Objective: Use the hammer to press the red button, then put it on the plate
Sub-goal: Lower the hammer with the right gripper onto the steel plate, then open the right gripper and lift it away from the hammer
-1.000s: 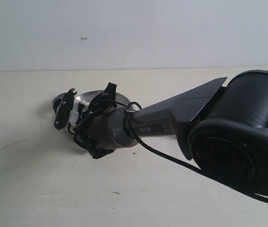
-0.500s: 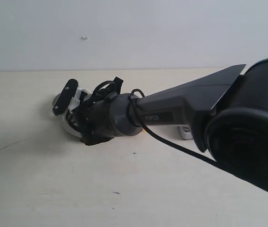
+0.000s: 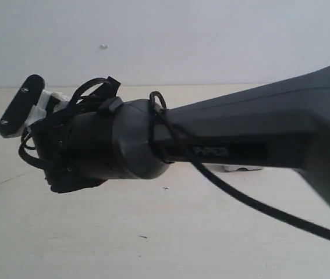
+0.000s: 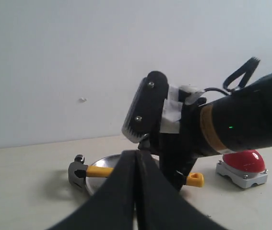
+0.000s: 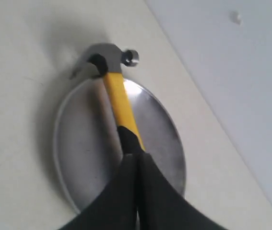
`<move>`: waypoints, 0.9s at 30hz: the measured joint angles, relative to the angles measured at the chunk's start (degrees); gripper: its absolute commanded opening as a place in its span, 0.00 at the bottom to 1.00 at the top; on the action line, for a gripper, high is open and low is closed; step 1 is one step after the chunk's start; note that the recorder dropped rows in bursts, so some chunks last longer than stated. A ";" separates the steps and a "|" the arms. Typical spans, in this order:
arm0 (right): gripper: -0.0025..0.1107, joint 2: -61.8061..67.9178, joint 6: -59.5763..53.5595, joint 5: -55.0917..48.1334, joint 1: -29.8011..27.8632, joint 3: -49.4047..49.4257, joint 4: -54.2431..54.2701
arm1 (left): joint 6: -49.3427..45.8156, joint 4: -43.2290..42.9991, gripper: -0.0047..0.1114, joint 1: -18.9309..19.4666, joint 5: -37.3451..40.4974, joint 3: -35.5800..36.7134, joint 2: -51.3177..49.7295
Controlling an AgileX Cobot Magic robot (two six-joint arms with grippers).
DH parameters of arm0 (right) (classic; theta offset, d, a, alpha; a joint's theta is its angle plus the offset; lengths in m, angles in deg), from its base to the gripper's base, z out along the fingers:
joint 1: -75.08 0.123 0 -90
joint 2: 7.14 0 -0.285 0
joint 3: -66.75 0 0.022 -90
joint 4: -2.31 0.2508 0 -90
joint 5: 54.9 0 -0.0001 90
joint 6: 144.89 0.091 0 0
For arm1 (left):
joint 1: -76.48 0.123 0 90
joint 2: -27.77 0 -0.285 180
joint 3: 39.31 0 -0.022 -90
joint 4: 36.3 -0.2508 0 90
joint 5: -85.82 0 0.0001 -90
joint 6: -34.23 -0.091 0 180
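The hammer [image 5: 118,103] lies across the silver plate [image 5: 83,143], its dark head [image 4: 78,173] over the rim and its yellow end [image 4: 195,179] sticking out the other side. My right gripper [image 5: 136,158] hangs above the handle, fingers shut together with nothing between them; in the left wrist view it [image 4: 144,109] is clearly raised off the hammer. The red button [image 4: 243,163] sits on its grey base beside the plate [image 4: 108,162]. My left gripper [image 4: 136,155] is shut and empty, high over the table, facing the plate. In the exterior view the right gripper [image 3: 20,113] and arm hide plate and hammer.
The right arm [image 3: 240,145] fills much of the exterior view, close to the camera, with a black cable hanging under it. Only a sliver of the button's grey base [image 3: 243,168] shows below it. A pale wall stands behind the beige table [image 3: 153,232].
The right arm has lifted and swung left and toward the exterior camera, away from the plate. It now covers the plate, which showed behind the gripper before.
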 measured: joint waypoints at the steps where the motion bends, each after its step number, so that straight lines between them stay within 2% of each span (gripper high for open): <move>1: 0.02 -3.33 1.23 3.23 1.20 3.69 0.23 | 0.00 0.00 0.04 0.00 0.00 0.00 0.00; 5: 0.02 -12.68 6.01 13.41 1.91 13.28 -0.72 | 0.00 0.00 0.04 0.00 0.00 0.00 0.00; 8: 0.02 -23.80 15.36 23.44 1.91 24.70 -9.76 | 0.00 0.00 0.04 0.00 0.00 0.00 0.00; 10: 0.02 -32.38 23.36 25.48 1.91 32.75 -18.08 | 0.00 0.00 0.04 0.00 0.00 0.00 0.00; 13: 0.02 -43.90 29.88 22.42 1.91 39.96 -18.84 | 0.00 0.00 0.04 0.00 0.00 0.00 0.00; 17: 0.02 -50.84 31.18 20.55 1.91 40.98 -17.04 | 0.00 0.00 0.04 0.00 0.00 0.00 0.00; 24: 0.02 -54.48 31.17 20.07 1.91 40.98 -17.06 | 0.10 0.00 0.04 0.00 0.00 0.00 0.00; 26: 0.02 -54.87 31.09 18.50 1.91 40.98 -16.66 | 0.10 0.00 0.04 0.00 0.00 0.00 0.00; 27: 0.02 -55.00 31.17 14.39 1.91 40.98 -14.11 | 0.10 0.00 0.04 0.00 0.00 0.00 0.00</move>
